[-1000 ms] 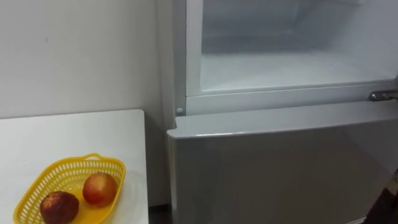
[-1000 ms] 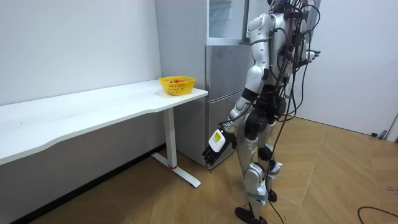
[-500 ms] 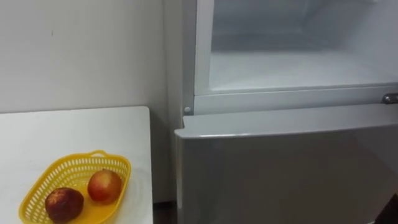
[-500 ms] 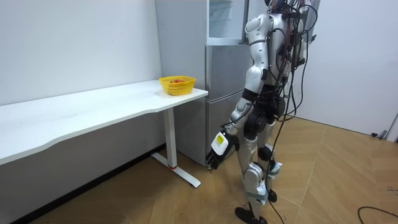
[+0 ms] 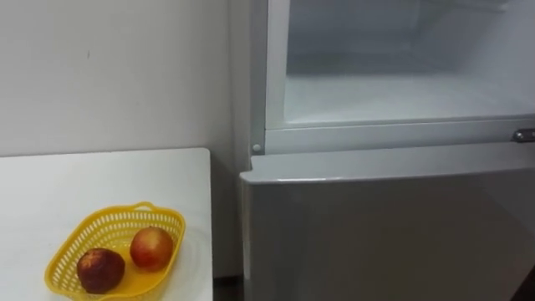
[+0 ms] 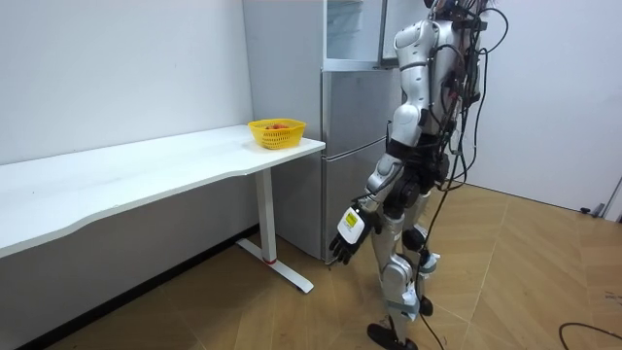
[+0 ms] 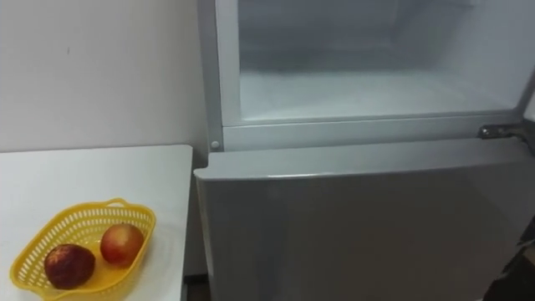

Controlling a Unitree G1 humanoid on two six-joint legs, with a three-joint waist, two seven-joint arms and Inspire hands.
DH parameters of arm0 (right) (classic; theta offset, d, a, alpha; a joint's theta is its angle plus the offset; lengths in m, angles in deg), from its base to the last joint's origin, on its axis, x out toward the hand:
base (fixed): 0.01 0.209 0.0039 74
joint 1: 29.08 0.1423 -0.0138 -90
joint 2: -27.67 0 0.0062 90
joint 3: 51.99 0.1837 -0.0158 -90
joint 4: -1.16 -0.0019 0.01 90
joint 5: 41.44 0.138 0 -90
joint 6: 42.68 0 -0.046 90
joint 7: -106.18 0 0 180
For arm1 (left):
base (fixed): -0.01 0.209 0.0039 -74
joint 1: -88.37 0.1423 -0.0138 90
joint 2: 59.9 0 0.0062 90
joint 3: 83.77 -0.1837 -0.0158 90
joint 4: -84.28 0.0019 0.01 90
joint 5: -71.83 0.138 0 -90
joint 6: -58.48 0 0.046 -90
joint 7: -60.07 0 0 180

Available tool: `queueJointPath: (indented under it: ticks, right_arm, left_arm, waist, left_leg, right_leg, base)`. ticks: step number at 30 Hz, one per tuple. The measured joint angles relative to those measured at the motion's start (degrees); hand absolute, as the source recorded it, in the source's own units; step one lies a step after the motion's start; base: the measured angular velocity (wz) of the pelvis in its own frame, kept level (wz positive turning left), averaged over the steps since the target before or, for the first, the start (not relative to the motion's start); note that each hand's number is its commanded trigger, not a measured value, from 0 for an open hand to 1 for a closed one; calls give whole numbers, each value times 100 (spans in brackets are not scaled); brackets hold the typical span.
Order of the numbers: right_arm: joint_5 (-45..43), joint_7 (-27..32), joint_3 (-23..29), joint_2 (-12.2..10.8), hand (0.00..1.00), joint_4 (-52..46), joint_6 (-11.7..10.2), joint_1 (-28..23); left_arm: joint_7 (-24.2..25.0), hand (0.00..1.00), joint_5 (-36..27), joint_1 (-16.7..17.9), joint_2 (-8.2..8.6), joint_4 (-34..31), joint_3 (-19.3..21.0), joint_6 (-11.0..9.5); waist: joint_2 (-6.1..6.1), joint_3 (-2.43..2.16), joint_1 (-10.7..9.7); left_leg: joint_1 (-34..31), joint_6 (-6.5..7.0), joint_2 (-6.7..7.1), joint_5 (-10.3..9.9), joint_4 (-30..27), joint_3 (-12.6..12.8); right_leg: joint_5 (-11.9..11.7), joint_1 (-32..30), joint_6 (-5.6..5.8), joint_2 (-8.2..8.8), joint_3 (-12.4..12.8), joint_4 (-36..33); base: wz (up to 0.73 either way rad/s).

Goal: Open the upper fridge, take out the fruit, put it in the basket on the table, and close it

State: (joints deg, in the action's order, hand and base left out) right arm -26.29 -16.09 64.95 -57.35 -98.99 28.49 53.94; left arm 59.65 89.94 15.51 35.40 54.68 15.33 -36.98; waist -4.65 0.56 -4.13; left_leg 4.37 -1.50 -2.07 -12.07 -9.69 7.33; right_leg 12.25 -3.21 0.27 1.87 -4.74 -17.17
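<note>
The left hand (image 6: 347,231) has swung back a little, hanging low with fingers relaxed, empty. The open upper fridge (image 5: 393,96) looks bare, fruit (image 5: 151,247) sits in the basket (image 5: 67,266): retrieval likely finished.

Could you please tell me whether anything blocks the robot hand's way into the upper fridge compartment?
Nothing visible does. The upper compartment stands open, with no door across its front. The left robot hand hangs low beside the thigh, well below it; the yellow basket sits aside on the table.
</note>
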Motion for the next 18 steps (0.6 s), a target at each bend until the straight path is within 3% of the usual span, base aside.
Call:
queueJointPath:
  ticks: [5,9,11,14,18]
  right_arm:
    - [-417,-13,-318,0,0,-183,160,0]
    - [-732,-291,-257,65,0,-487,271,162]
    - [-922,-494,-253,261,0,-639,273,564]
    - [-1122,-684,-252,478,0,-640,264,733]
    - [-1141,-910,-265,496,0,-789,70,1046]
  left_arm:
    - [104,0,36,-75,21,211,176,-15]
    - [117,0,176,-106,33,294,270,-33]
    - [108,0,177,-120,-20,321,349,-61]
    - [92,0,172,-120,-128,326,300,-77]
    - [41,0,175,-135,-156,374,220,-73]
  waist:
    - [-50,29,19]
    - [-120,42,5]
    - [-245,32,5]
    - [-333,-14,123]
    - [-346,-24,293]
  left_leg:
    - [18,0,2,0,0,1]
    - [23,-9,-11,7,-4,-18]
    - [25,-20,-23,13,-11,-75]
    - [49,-21,-36,14,-22,-128]
    - [93,-21,-39,13,-5,-153]
  right_leg:
    - [-2,5,-11,3,-2,-65]
    - [-4,11,-22,-6,-17,-67]
    - [-14,11,-39,-23,-21,-31]
    - [-48,117,-40,-42,-55,98]
    - [-125,260,-17,-40,-116,268]
  base:
    - [-5]
    - [-1]
    - [3]
    - [10]
    - [6]
